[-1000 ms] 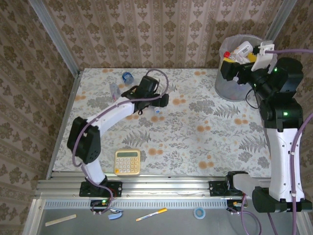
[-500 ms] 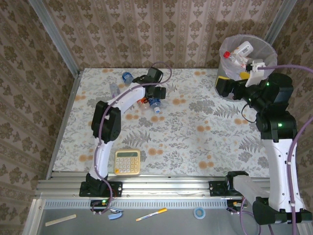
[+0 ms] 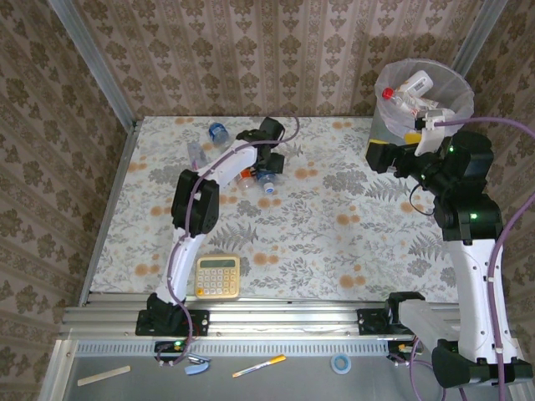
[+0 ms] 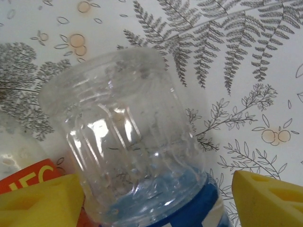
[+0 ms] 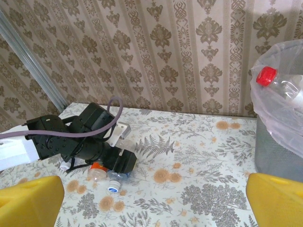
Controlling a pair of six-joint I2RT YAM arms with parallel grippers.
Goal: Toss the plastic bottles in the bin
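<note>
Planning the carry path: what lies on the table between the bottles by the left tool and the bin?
Nothing: the tablecloth from bottles to bin is bare, in the top view.

Left wrist: your clear bottle [image 4: 137,156] cut at bottom edge; orange-label bottle [image 4: 26,176] beside it, cut at left edge; right wrist: bin [image 5: 277,156] cropped at right.

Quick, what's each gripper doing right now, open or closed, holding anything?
Left gripper: open, straddling the blue-labelled clear bottle, not gripping it yet.
Right gripper: open, empty.
</note>
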